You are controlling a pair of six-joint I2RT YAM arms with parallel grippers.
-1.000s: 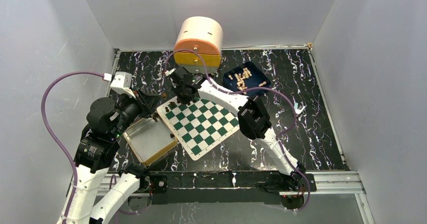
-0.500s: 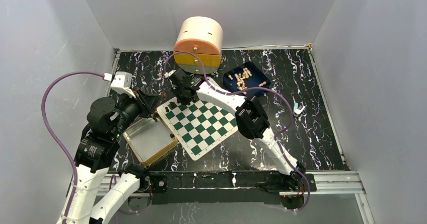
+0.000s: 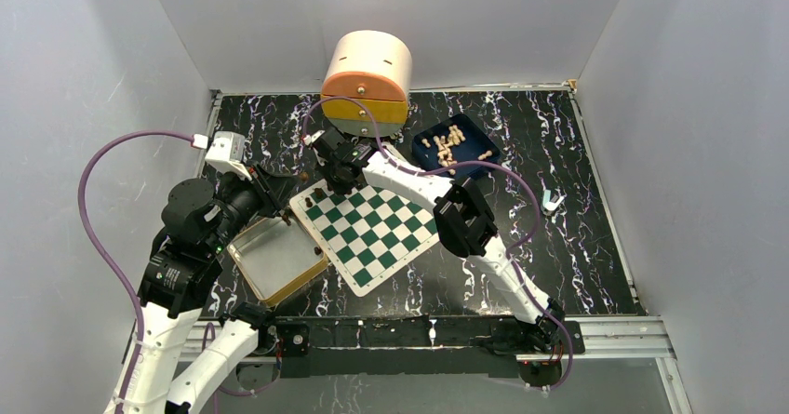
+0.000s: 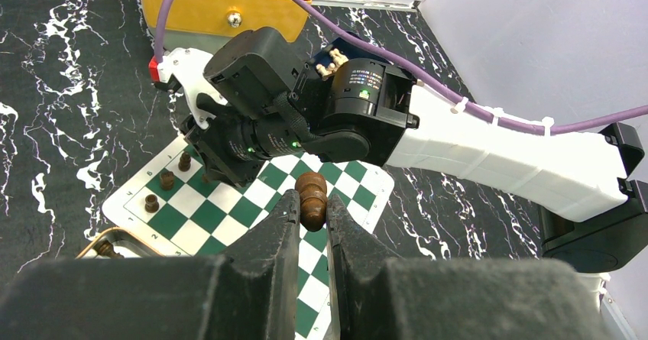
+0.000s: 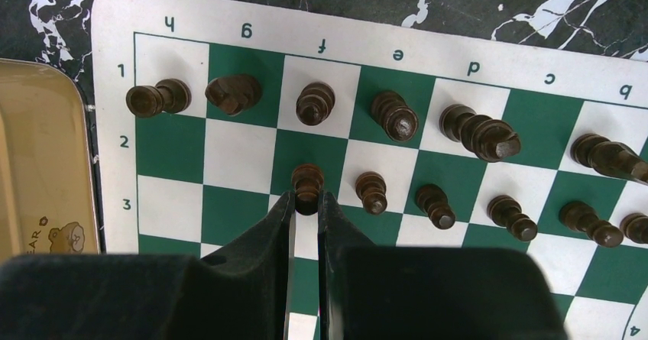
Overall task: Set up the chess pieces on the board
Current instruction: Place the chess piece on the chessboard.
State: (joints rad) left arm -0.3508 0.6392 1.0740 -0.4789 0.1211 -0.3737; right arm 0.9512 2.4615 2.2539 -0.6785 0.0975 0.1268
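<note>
The green-and-white board (image 3: 372, 237) lies mid-table. In the right wrist view, dark brown chess pieces stand along its first row (image 5: 315, 102), and several pawns (image 5: 434, 205) fill the second row. My right gripper (image 5: 307, 202) is shut on a dark pawn (image 5: 307, 181) over the f2 square; I cannot tell whether the pawn touches the board. My left gripper (image 4: 312, 212) is shut on another dark piece (image 4: 312, 199), held in the air by the board's back-left corner. Three dark pieces (image 4: 166, 179) show on the board (image 4: 206, 218) beside the right arm's wrist (image 4: 252, 118).
A tan-rimmed tray (image 3: 274, 258) lies against the board's left edge, under my left gripper. A blue tray (image 3: 462, 121) with several pale pieces sits at the back right. An orange and yellow box (image 3: 366, 84) stands at the back wall.
The right arm's wrist and elbow have crept slightly toward the back left. Both grips and the left arm are unchanged.
</note>
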